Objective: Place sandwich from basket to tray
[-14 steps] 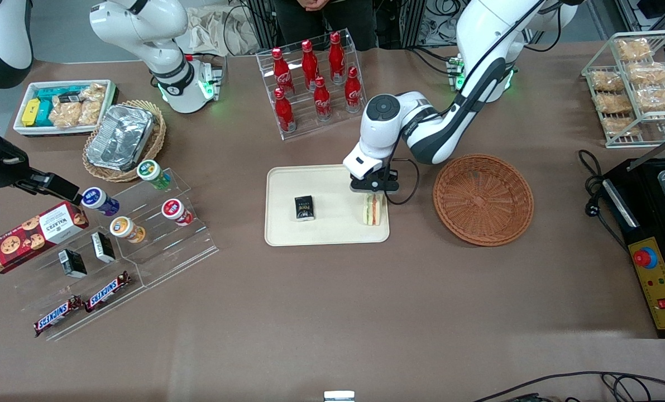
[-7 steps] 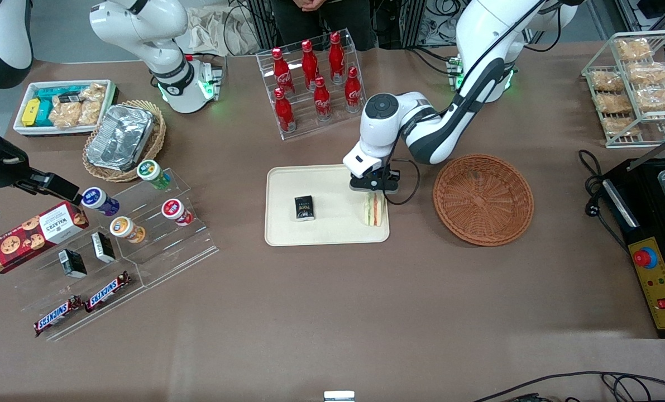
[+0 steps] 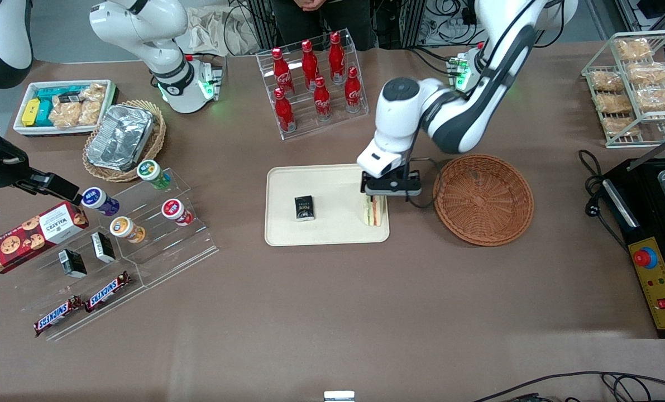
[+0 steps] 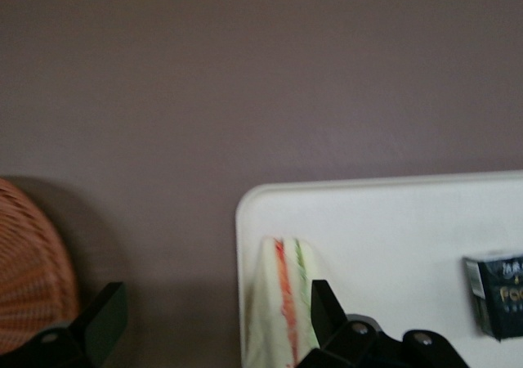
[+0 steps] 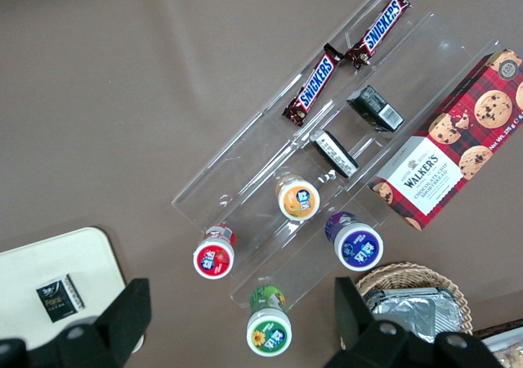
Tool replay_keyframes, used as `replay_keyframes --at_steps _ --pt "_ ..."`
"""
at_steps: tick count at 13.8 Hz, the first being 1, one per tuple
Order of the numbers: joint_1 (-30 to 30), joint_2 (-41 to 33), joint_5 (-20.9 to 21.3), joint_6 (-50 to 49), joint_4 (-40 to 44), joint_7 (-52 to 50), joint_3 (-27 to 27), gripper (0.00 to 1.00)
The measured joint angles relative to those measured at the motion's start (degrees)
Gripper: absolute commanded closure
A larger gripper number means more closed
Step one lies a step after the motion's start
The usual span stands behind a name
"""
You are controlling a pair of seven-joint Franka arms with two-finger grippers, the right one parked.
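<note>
Shortbread box [image 3: 33, 236]: a red tartan Walkers box with cookies printed on it, at the left edge of the front frame, lying on the end of the clear stepped display [image 3: 142, 245].
Snack box [image 3: 64, 106]: a white box of packets, upper left, with the paler wicker basket holding a foil container [image 3: 121, 137] just beside it.
Stepped display: clear acrylic, lower left, carrying small round tubs [image 3: 153, 173], two small dark packs and two Snickers bars [image 3: 58, 314] on its lowest step.
Cola rack [image 3: 312, 84]: a clear tiered rack of red Coca-Cola bottles, upper centre.
Tray [image 3: 326, 234]: cream, rounded corners, at the centre of the frame; a small black box [image 3: 304, 208] lies in its middle part.
Sandwich [image 3: 372, 211]: stands on edge on the tray, close to the tray's edge nearest the basket, filling stripes showing; the wrist camera shows it [image 4: 282, 311] resting on the tray [image 4: 392, 221] near a rounded corner.
Gripper [image 3: 391, 195]: just above the sandwich's upper end in the front frame, over the tray's edge; its fingers [image 4: 98, 327] are spread wide apart, touching nothing, the sandwich lying well below them on the tray.
Basket [image 3: 483, 199]: reddish-brown wicker, right of centre, just beside the tray and apart from it, with nothing in it.
Wire rack [image 3: 634, 84]: upper right, shelves of bagged snacks.
Control box [image 3: 659, 285]: yellow panel with a red button, at the right edge.
</note>
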Motion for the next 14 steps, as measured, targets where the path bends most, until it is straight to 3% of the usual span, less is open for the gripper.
replay_keyframes --at_steps 3,5,8,11,14 --pt "2.92 -5.53 -0.52 -3.57 1.07 0.69 -0.4 0.0" --pt "4.9 -6.89 -4.6 -7.16 2.88 5.27 -0.69 0.0" --pt "8.85 -9.39 -14.2 -14.69 6.33 16.93 -0.74 0.0" --pt "12.65 -13.6 -16.02 -22.95 7.79 25.27 -0.21 0.0" --pt "12.81 -18.17 -19.12 -29.03 7.82 35.04 4.3 0.0"
